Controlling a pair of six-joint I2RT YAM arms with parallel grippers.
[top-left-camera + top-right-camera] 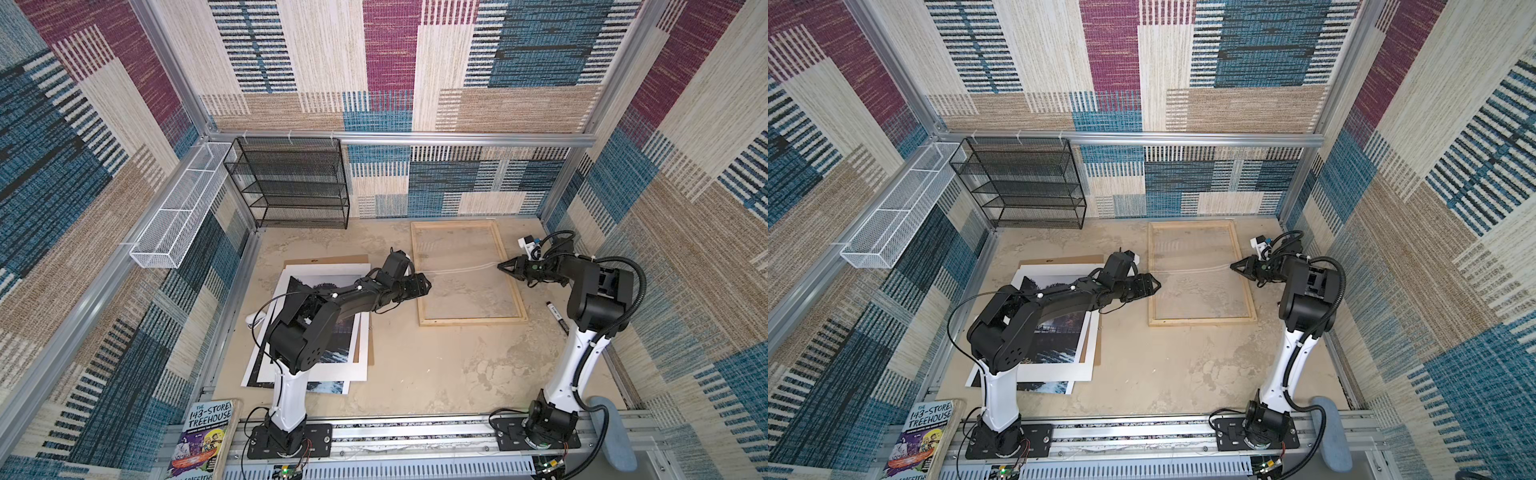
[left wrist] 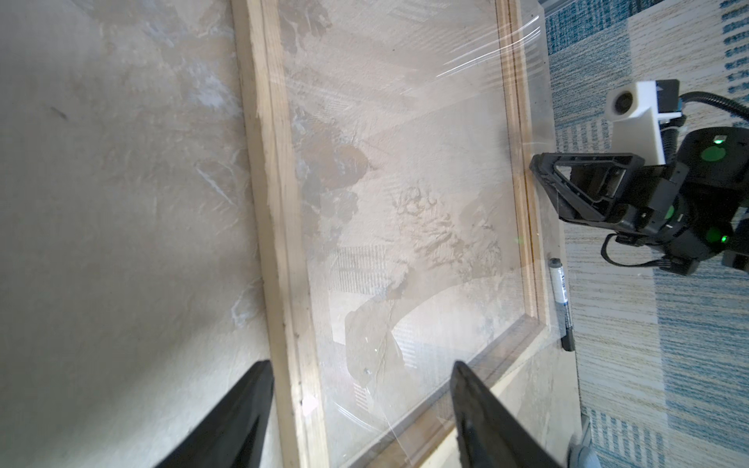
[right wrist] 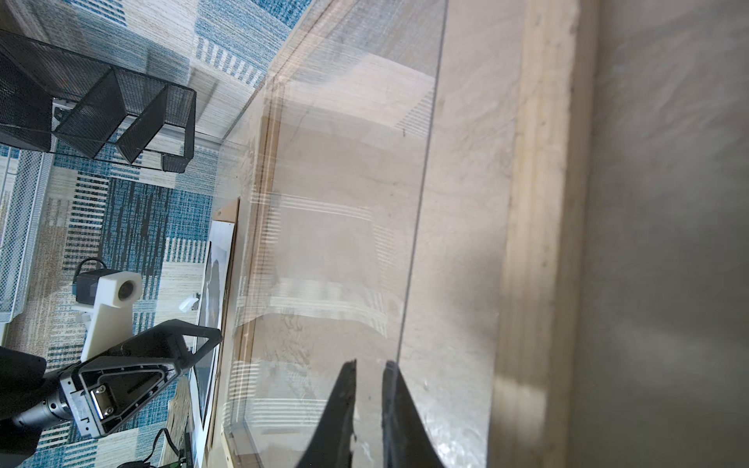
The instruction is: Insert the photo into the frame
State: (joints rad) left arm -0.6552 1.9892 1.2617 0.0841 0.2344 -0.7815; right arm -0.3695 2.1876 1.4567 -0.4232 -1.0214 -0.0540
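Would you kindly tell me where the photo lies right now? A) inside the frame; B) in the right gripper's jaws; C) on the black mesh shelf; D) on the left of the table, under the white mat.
D: in both top views the photo sticks out from under the white mat on the left, well apart from the frame, which holds no print.

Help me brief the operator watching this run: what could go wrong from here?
1. The right gripper pinches only one thin edge of the clear pane, so it may slip or flex and settle askew in the frame.
2. The left gripper stands open astride the frame's rail; closing there might grab wood instead of the pane and drag the frame.
3. A shifted frame could knock the marker lying beside it.
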